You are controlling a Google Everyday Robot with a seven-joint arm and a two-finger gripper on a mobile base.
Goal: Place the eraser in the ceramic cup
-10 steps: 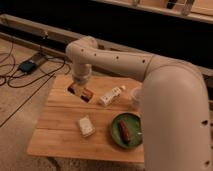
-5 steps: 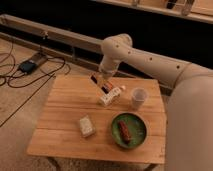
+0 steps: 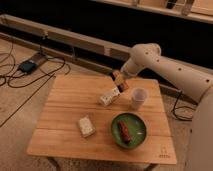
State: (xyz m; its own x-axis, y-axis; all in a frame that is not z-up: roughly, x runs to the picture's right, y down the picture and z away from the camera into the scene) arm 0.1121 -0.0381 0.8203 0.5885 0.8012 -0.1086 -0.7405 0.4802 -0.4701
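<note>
My gripper (image 3: 119,79) hangs at the end of the white arm, above the back middle of the wooden table (image 3: 65,105). It is shut on the eraser (image 3: 121,84), a small dark block with an orange-red face, held in the air. The ceramic cup (image 3: 138,97), whitish and without a handle, stands upright on the table just right of and below the gripper. The eraser is left of the cup's rim, not over it.
A white carton (image 3: 110,96) lies on the table right under the gripper. A pale cream block (image 3: 86,126) sits near the front. A green plate (image 3: 135,137) with a reddish-brown bar on it is in front of the cup. Cables lie on the floor at left.
The arm has swung from the table's left side to the right, carrying the eraser over the carton and close to the cup.
</note>
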